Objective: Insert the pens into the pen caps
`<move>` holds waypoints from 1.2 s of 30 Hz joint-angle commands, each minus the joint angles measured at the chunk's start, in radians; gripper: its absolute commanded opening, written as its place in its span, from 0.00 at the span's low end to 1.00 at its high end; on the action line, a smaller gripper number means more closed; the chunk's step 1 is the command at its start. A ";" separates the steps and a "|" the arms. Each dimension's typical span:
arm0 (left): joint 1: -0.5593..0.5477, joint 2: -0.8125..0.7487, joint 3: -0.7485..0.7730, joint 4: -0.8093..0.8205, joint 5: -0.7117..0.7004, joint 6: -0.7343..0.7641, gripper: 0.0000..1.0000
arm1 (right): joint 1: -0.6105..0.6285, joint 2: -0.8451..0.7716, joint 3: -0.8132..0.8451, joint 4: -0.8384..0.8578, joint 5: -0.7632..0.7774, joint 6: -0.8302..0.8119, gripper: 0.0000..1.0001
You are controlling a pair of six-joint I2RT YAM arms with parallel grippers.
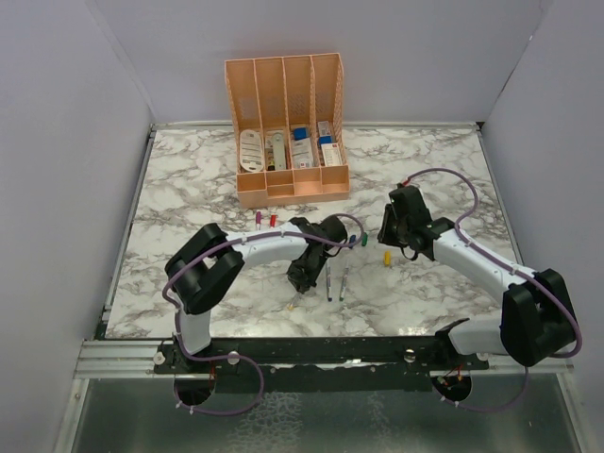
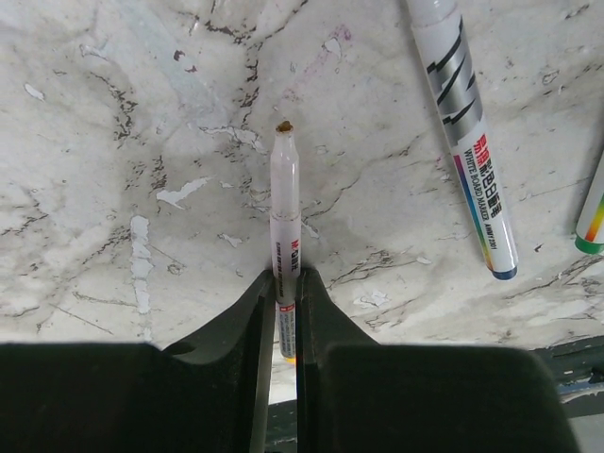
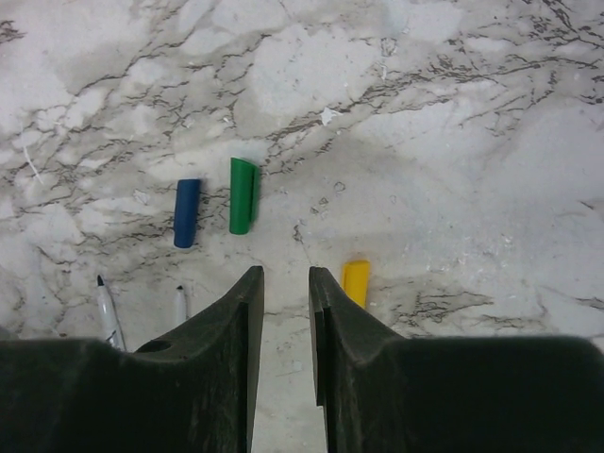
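Observation:
My left gripper [image 2: 286,276] is shut on a slim white pen [image 2: 285,193] with a yellow end. Its brownish tip points away from me, just above the marble. In the top view this gripper [image 1: 300,281] sits left of two loose pens [image 1: 336,280]. These show in the left wrist view as a blue-ended pen [image 2: 469,132] and a green-ended pen [image 2: 592,222]. My right gripper [image 3: 285,276] is open and empty, just left of the yellow cap [image 3: 356,281]. The green cap [image 3: 243,195] and blue cap [image 3: 187,212] lie ahead of it. The purple cap [image 1: 258,220] and red cap [image 1: 273,220] lie near the organiser.
A peach organiser [image 1: 288,132] holding white boxes and cards stands at the back of the marble table [image 1: 189,189]. White walls close in the left, right and back. A black rail [image 1: 311,349] runs along the near edge.

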 commanded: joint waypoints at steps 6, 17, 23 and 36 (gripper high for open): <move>-0.006 -0.115 0.063 0.006 -0.183 -0.015 0.00 | 0.005 0.110 0.030 -0.138 0.122 0.047 0.28; -0.003 -0.221 0.161 -0.017 -0.238 -0.010 0.00 | 0.006 0.141 0.014 -0.158 0.111 0.070 0.29; 0.003 -0.248 0.170 -0.001 -0.272 -0.007 0.00 | 0.006 0.174 0.019 -0.141 0.090 0.068 0.29; 0.015 -0.257 0.164 0.044 -0.263 0.001 0.00 | 0.005 0.230 0.015 -0.121 0.057 0.062 0.26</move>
